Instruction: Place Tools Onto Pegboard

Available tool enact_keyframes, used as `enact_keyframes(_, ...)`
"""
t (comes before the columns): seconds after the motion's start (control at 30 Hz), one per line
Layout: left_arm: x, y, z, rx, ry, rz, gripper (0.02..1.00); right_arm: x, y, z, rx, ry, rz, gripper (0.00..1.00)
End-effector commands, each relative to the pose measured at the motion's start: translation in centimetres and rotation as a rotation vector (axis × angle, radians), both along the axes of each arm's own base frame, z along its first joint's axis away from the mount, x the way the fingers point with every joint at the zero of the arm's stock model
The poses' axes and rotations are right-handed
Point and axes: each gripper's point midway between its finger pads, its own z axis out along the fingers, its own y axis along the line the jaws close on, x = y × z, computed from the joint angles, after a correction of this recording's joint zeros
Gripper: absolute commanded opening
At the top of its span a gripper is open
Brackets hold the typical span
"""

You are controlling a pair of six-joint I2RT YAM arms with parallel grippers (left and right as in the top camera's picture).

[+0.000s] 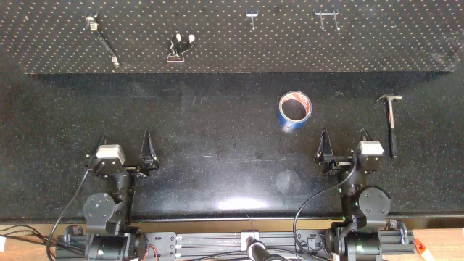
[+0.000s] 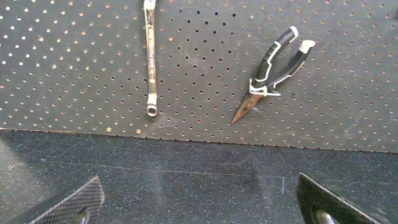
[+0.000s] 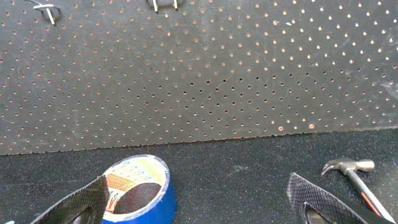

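So, roughly half done by the looks of it. A silver combination wrench (image 1: 104,41) and a pair of black-and-white-handled pliers (image 1: 179,47) are already hung in the upper left of the black perforated pegboard (image 1: 232,51). Two sets of bare metal hooks (image 1: 251,16) are seen in the upper right, with nothing on them yet. The blue roll of tape (image 1: 283,110) is lying flat on the black speckled worktop (image 1: 217,138) right of centre. The black-handled steel hammer (image 1: 391,127) is laid near the right edge, head pointed up the frame. Both are well apart from the board. The left gripper (image 1: 124,141) and the right gripper (image 1: 344,138) are parked low in the frame, fingers spread wide, nothing held.

What could bite here, probably: the hammer is head-heavy, so if it's grabbed low on the handle it could be swung out of line and the hooks missed. The tape could be squashed or dropped if pinched by its wall, and those hooks are thin targets.
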Motion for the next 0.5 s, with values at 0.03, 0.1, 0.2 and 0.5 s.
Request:
enact_keyframes(0.03, -0.06, 0.04, -0.01, 0.018, -0.002, -0.005, 0.996, -0.01, 0.02, -0.2, 0.011, 0.004, -0.003, 0.932)
enact_keyframes(0.1, -0.06, 0.04, -0.01, 0.018, -0.002, -0.005, 0.996, -0.01, 0.02, -0.2, 0.011, 0.004, -0.003, 0.932)
enact_keyframes(0.2, -0.06, 0.04, -0.01, 0.018, -0.002, -0.005, 0.996, -0.01, 0.02, -0.2, 0.011, 0.004, -0.003, 0.932)
enact_keyframes(0.5, -0.06, 0.04, -0.01, 0.018, -0.002, -0.005, 0.996, 0.0, -0.41, 0.07, 0.028, -0.007, -0.029, 0.932)
